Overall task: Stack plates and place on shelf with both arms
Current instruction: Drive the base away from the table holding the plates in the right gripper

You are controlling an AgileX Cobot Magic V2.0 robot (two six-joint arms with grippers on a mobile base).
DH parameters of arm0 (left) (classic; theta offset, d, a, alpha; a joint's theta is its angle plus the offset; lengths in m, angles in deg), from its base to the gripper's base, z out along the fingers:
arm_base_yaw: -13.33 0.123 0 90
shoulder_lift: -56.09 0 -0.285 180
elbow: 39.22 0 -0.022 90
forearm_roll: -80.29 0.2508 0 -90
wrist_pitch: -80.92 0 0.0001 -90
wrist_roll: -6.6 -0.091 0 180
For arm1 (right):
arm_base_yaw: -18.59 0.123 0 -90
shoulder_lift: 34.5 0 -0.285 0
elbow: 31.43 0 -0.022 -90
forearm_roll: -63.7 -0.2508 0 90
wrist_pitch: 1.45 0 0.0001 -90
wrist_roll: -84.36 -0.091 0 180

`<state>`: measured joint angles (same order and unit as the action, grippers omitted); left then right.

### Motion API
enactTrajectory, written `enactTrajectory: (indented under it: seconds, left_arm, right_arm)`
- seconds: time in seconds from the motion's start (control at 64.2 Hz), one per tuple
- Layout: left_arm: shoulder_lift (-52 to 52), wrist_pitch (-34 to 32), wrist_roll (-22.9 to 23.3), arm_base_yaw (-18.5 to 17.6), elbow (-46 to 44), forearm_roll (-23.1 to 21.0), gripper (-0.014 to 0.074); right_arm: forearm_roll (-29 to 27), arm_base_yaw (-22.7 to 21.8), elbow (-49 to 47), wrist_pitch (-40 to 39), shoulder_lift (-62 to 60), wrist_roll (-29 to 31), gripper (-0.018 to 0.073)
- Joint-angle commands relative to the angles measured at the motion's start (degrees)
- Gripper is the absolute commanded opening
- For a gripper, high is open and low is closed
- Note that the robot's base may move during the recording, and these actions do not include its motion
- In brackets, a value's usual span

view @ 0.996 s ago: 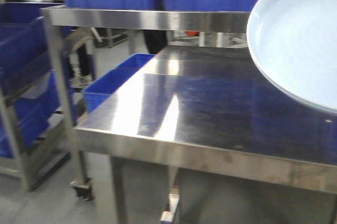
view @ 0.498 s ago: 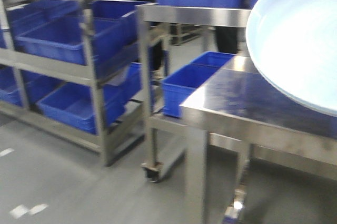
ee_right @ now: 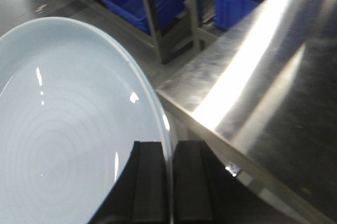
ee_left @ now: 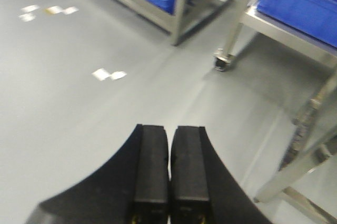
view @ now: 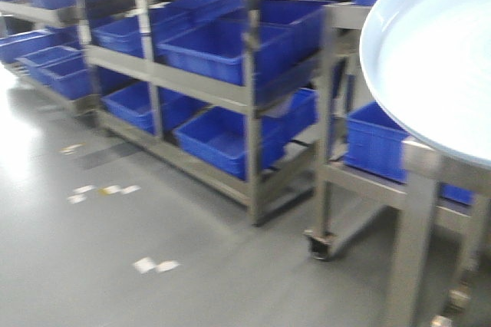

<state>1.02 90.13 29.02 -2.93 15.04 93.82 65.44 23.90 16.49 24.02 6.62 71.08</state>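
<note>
The plate (ee_right: 63, 129) is glossy, the table (ee_right: 263, 77) shiny brushed metal, the bins (view: 215, 47) smooth plastic, the floor (ee_left: 79, 119) matt.

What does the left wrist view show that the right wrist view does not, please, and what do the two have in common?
Only the left wrist view shows the left gripper, its fingers pressed together with nothing between them, and a caster wheel under a steel frame. Only the right wrist view shows the right gripper clamped on the rim of a pale plate, beside a shiny steel table top. Both show blue bins on steel racks and grey floor.
</note>
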Motion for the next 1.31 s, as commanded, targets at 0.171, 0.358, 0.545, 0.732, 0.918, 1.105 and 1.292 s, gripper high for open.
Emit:
enactTrajectory:
  seconds: [0.171, 0.358, 0.545, 0.732, 0.918, 1.105, 1.292]
  left_arm:
    - [0.5, -4.5, 0.4, 0.1, -1.6, -0.2, 0.0097]
    - [0.5, -4.5, 0.4, 0.1, -1.6, -0.2, 0.0097]
    - [0.5, -4.5, 0.4, 0.1, -1.6, -0.2, 0.0097]
    - [0.5, -4.5, 0.4, 0.1, -1.6, -0.2, 0.0097]
    - [0.5, -4.5, 0.4, 0.1, -1.6, -0.2, 0.0097]
    - [0.5, -4.5, 0.4, 0.1, -1.6, -0.2, 0.0097]
    - [0.5, -4.5, 0.4, 0.1, -1.6, -0.2, 0.0097]
  right_arm:
    - [0.1, -0.3, -1.9, -5.2, -0.3, 0.2, 0.0015]
    - [0.1, -0.3, -1.9, -5.2, -0.3, 0.2, 0.0015]
    - [0.1, -0.3, -1.9, -5.2, -0.3, 0.2, 0.0015]
    - [0.1, -0.3, -1.9, -5.2, -0.3, 0.2, 0.0015]
    - [0.1, -0.3, -1.9, -5.2, -0.3, 0.2, 0.0015]
    - [0.1, -0.3, -1.9, -5.2, -0.3, 0.2, 0.0015]
    - [0.1, -0.3, -1.9, -5.2, -0.3, 0.2, 0.0015]
